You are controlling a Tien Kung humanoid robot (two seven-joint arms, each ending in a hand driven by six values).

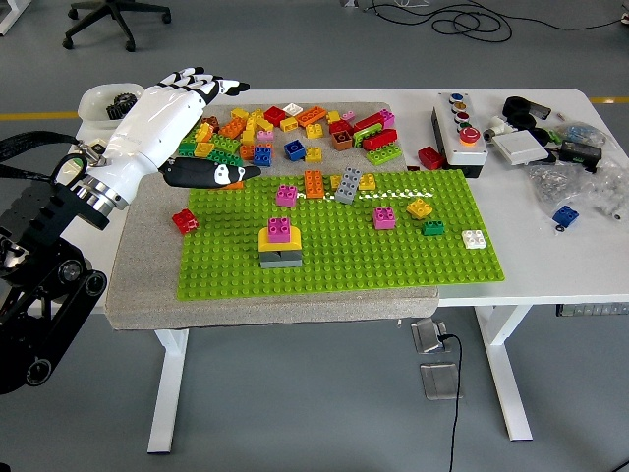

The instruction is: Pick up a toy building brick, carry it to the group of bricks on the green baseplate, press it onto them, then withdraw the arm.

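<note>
Grey floor lies behind the white desk (550,258). At ten o'clock, the robot hand (182,118) hangs open (holding nothing) beside loose bricks (295,128). On the green baseplate (393,261) a pink-topped stack (280,244) stands, so it is either reaching for a brick or pulling away.

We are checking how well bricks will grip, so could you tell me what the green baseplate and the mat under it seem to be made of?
The baseplate looks like hard moulded plastic, matte to slightly glossy: even bright green with regular rows of studs. The mat looks like grey felt or carpet-like fabric: dull, speckled surface with soft edges, though the exact fibre cannot be told.
</note>
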